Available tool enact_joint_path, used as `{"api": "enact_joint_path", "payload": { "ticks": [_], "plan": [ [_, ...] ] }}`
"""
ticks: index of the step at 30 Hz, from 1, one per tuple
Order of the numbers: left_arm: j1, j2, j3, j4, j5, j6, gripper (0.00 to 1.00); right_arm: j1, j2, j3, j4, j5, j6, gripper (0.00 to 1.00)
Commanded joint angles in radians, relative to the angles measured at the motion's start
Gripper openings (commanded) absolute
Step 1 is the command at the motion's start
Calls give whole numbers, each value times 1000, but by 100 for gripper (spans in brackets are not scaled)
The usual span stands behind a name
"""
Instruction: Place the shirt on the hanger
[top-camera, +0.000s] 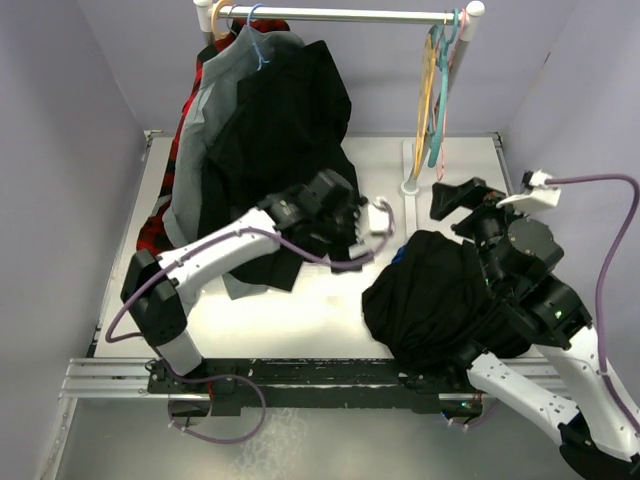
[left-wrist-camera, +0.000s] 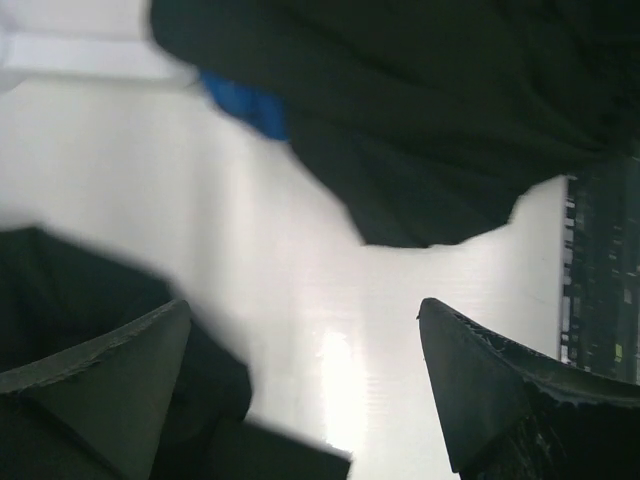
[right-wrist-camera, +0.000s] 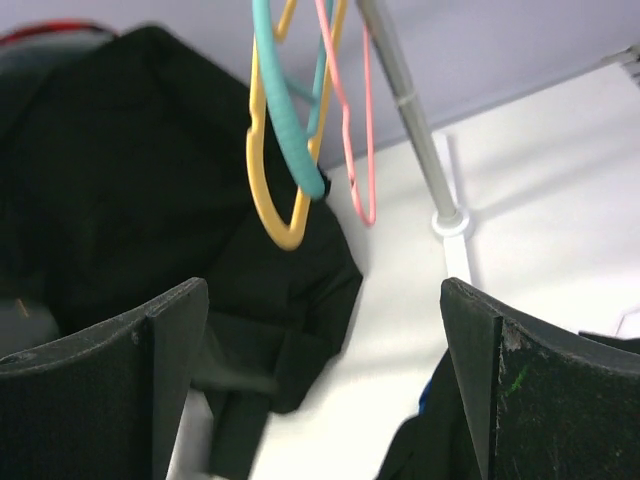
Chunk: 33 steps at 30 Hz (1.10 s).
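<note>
Left gripper (left-wrist-camera: 305, 305) and right gripper (right-wrist-camera: 325, 285) gape empty; the shirt (top-camera: 430, 290) looks limp, light — I'd pinch a top fold, hunting the collar.

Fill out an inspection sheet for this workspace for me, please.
Surface: white table, bare in the middle.
Job's things: the shirt heaped by the right arm; the hanger on the rail, empty.
Clutter: teal hanger, pink hanger beside it; grey shirt, black garment, red-checked cloth hung left.
Grippers: left gripper open over the table; right gripper open, facing the hangers.
Cables: purple cable along each arm.
Surroundings: lilac walls.
</note>
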<state>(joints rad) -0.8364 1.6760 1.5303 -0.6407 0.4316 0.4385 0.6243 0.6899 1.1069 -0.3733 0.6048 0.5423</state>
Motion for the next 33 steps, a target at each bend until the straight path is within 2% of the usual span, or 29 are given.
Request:
{"api": "enact_joint_path", "payload": {
  "ticks": [1,3,5,6,8,10,17,22,33],
  "plan": [
    [-173,24,-53,25,-39,89,99,-18,85,122,-43,127,9,100],
    [-222,27,-84,39,-61,92,99,-49,113,149,-41,125,-5,100],
    [-267,26,-114,69,-100,78,99,-151,146,158,-34,46,-17,100],
    [-287,24,-128,83,-117,76,99,-245,156,152,-24,-44,-12,100],
    [-331,22,-156,120,-160,74,99,-469,167,108,34,-377,14,100],
    [-376,23,-173,149,-195,75,99,-635,158,48,114,-552,56,100],
    [-472,61,-202,280,-291,72,99,-686,160,11,155,-636,54,100],
    [-554,122,-219,331,-302,105,99,-709,151,13,138,-651,45,100],
    [-575,192,-242,474,-330,131,99,-727,119,-35,159,-680,33,100]
  ]
}}
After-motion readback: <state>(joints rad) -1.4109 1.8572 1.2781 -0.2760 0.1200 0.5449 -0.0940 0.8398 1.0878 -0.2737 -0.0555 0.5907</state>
